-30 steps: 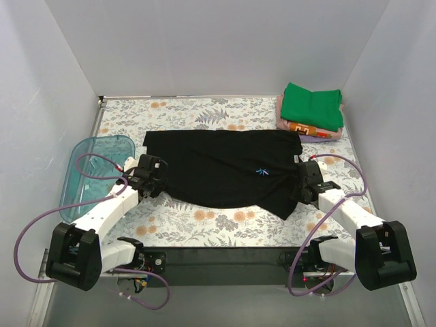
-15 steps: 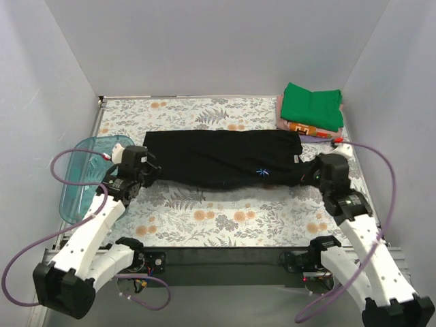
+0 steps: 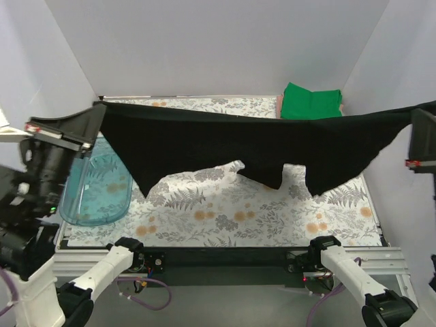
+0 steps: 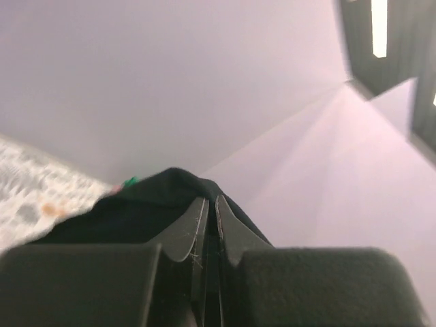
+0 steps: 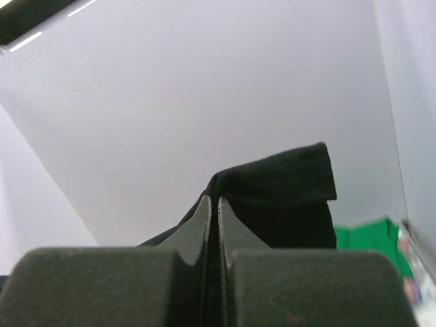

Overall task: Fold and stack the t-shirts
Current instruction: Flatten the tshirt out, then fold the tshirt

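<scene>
The black t-shirt (image 3: 225, 139) hangs stretched high above the table between my two grippers, its loose edges drooping in the middle. My left gripper (image 3: 97, 112) is shut on its left end at the far left. My right gripper (image 3: 426, 109) is shut on its right end at the far right edge. In the left wrist view the fingers (image 4: 194, 225) pinch black cloth (image 4: 150, 204). In the right wrist view the fingers (image 5: 204, 218) pinch black cloth (image 5: 286, 184). A folded green shirt (image 3: 312, 102) tops the stack at the back right, partly hidden behind the black shirt.
A translucent teal tray (image 3: 99, 187) lies at the table's left edge. The floral tablecloth (image 3: 225, 211) covers the table under the hanging shirt. White walls enclose the table on three sides.
Both arms have risen steeply and spread apart, lifting the black shirt off the table into the air. It now hangs stretched between them.
</scene>
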Robot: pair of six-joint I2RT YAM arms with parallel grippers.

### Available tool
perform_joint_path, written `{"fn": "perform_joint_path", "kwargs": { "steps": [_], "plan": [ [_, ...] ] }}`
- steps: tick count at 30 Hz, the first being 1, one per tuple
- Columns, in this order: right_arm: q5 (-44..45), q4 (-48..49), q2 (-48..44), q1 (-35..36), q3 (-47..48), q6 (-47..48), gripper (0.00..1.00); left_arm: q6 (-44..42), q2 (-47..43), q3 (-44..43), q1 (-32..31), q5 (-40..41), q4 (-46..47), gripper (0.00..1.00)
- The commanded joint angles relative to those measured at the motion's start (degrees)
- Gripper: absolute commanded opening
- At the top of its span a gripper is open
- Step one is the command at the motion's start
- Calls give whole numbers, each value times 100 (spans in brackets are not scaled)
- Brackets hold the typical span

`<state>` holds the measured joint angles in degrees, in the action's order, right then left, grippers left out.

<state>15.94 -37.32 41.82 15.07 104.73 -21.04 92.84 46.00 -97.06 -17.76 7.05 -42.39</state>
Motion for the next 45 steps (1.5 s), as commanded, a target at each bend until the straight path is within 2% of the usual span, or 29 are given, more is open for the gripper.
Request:
{"fn": "perform_joint_path", "kwargs": {
  "steps": [1,4,8,13,14,16,19,20,21,24,27,31,35,41,45],
  "plan": [
    [-232,164,492,-4,1652,609,1,-485,418,-1516,9,-380,-295,0],
    [-346,618,511,-4,1990,802,1,-591,533,-2439,18,-336,-296,0],
    [-425,990,607,-4,1947,1014,1,-626,655,-2380,9,-82,-156,0],
    [22,1314,845,-13,744,1277,1,-627,937,-1133,9,726,64,0],
    [118,1419,897,-4,264,1330,1,-653,1033,-940,9,867,125,0],
    [329,1815,1090,-13,-213,1549,1,-644,1358,-360,9,1419,257,0],
    [365,2359,1337,-4,-1268,1726,1,-697,1866,527,9,1842,599,0],
    [348,2518,1389,-13,-1932,1734,1,-714,1982,791,18,1957,774,0],
    [339,2693,1477,-4,-2278,1761,1,-732,2114,1403,18,2045,1168,0],
    [488,3676,1767,-30,-3527,1735,1,-811,2694,2362,79,1959,1900,0],
    [462,4258,2406,-109,-4361,1656,1,-820,3607,2805,176,1818,2505,0],
    [-2,4470,3611,-285,-4392,1322,1,-811,5267,2518,352,1624,2657,0],
    [-197,4470,4876,-356,-4049,1269,1,-846,6857,1455,431,1360,2253,0],
    [-355,4470,5459,-373,-3723,1277,1,-907,7414,882,484,1554,2218,0],
    [-321,4269,5319,-382,-3801,1173,1,-943,7511,715,572,1440,2174,0]
  ]
}}
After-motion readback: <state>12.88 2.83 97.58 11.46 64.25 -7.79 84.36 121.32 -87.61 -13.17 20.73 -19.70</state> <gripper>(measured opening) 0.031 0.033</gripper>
